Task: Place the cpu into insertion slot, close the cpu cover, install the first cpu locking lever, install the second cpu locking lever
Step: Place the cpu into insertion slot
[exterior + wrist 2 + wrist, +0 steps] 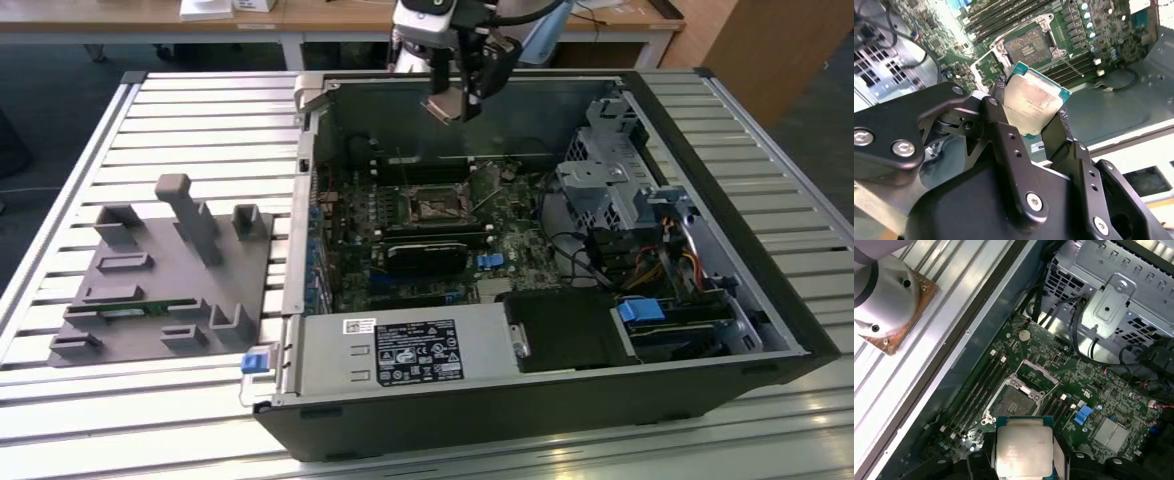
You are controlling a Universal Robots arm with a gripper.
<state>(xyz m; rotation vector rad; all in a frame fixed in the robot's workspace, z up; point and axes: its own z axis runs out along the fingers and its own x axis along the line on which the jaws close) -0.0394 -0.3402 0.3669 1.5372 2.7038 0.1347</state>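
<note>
while the tool point(1029, 102) clamps the cpu point(1024, 447), memory slots point(979, 385) flank the insertion slot point(1013, 401), cables point(1081, 335) nearby.

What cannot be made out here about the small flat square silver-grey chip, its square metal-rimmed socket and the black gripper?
1. The small flat square silver-grey chip: underside faces away in both wrist views.
2. Its gripped edges, second wrist view: covered by the black gripper clamping it.
3. The square metal-rimmed socket: contacts too small in the exterior view.
</note>
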